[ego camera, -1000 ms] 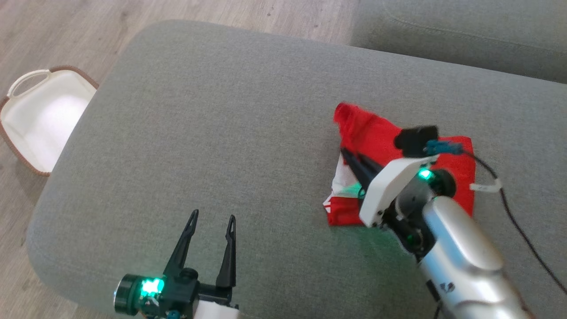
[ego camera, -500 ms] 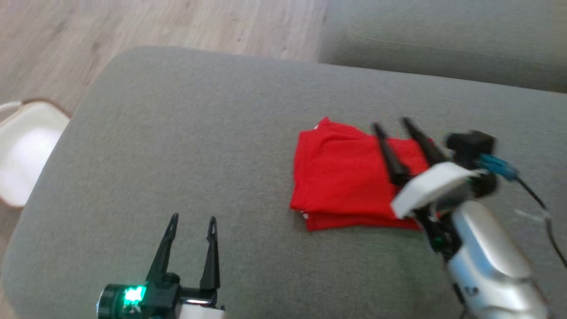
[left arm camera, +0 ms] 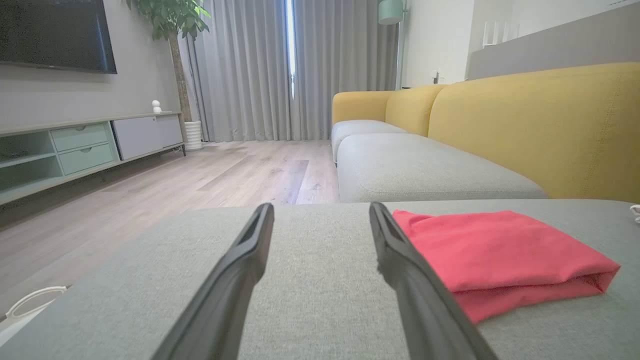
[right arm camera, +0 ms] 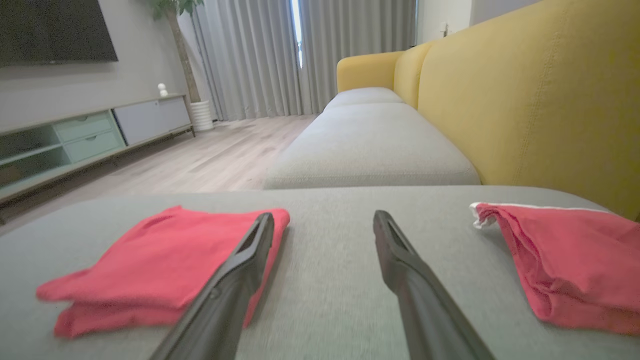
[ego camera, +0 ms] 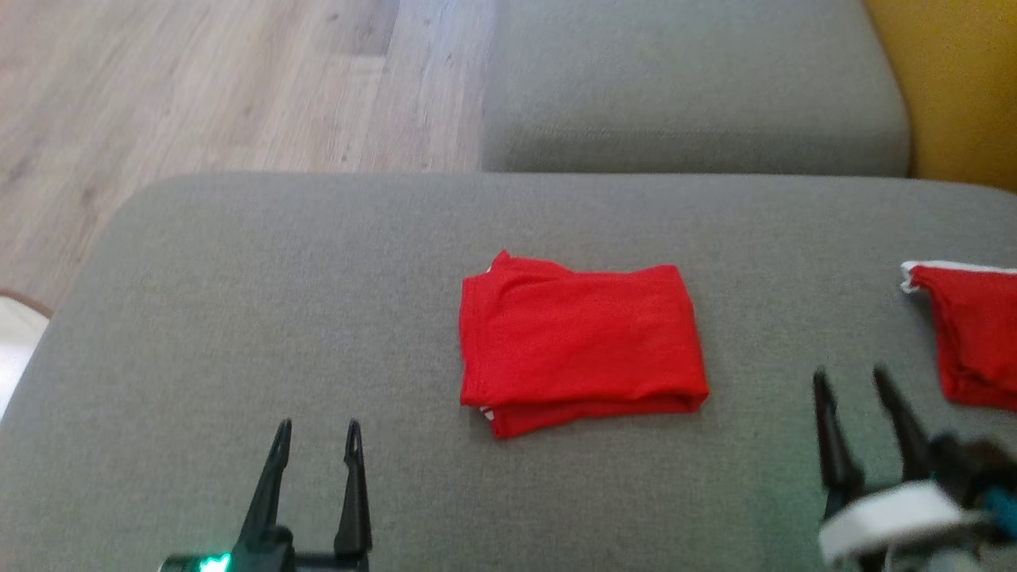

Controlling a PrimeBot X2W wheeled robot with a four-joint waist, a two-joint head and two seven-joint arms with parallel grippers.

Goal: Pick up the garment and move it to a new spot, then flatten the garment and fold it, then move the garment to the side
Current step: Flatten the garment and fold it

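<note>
Two red garments lie apart: folded garment (ego camera: 580, 342), another folded garment (ego camera: 981, 334).

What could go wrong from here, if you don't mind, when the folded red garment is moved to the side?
1. The folded garment shows loose layers at its near edge, so a one-sided pinch could drag only the top layer and undo the fold.
2. A second red garment lies close to the right gripper, which could snag it or grab it by mistake.
</note>
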